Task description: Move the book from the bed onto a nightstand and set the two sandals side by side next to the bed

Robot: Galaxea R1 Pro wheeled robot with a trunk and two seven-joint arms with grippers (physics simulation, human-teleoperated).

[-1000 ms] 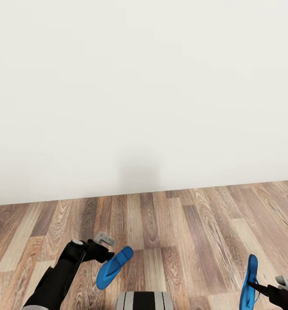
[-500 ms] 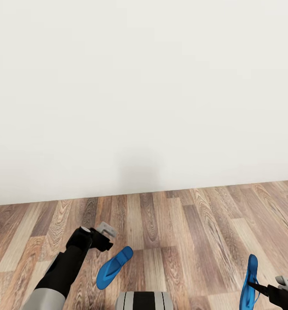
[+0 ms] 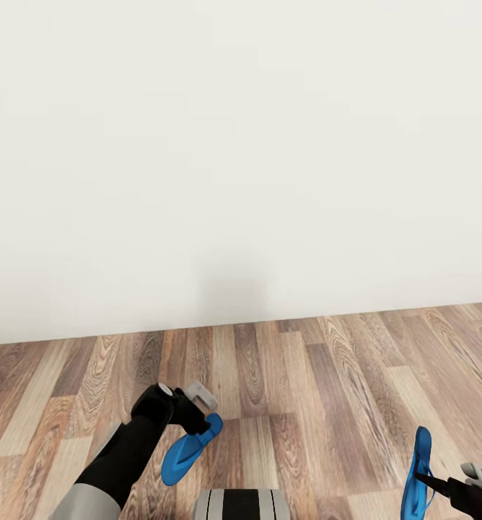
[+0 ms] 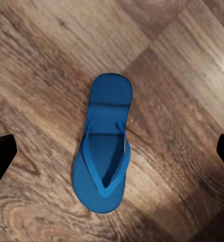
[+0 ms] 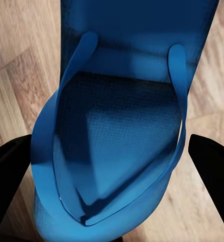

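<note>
One bright blue sandal (image 3: 185,449) lies flat on the wood floor, strap side up. My left gripper (image 3: 198,425) hovers just over its far end, open. In the left wrist view this sandal (image 4: 106,151) lies centred between the spread dark fingertips (image 4: 1,157) of the left gripper (image 4: 112,154), and nothing touches it. The second sandal (image 3: 417,477) stands on edge at the lower right, held off the floor by my right gripper (image 3: 424,478). In the right wrist view that sandal (image 5: 122,126) spans the gap of the right gripper (image 5: 112,184). The bed, book and nightstand are out of view.
A plain white wall (image 3: 241,144) stands straight ahead and meets the wood plank floor (image 3: 306,390) a short way beyond the sandals. The top of my grey and black base (image 3: 241,504) shows at the bottom centre.
My left arm has swung right and forward, bringing the gripper from beside the floor sandal to above its far end. That sandal and the right arm with its sandal have not moved.
</note>
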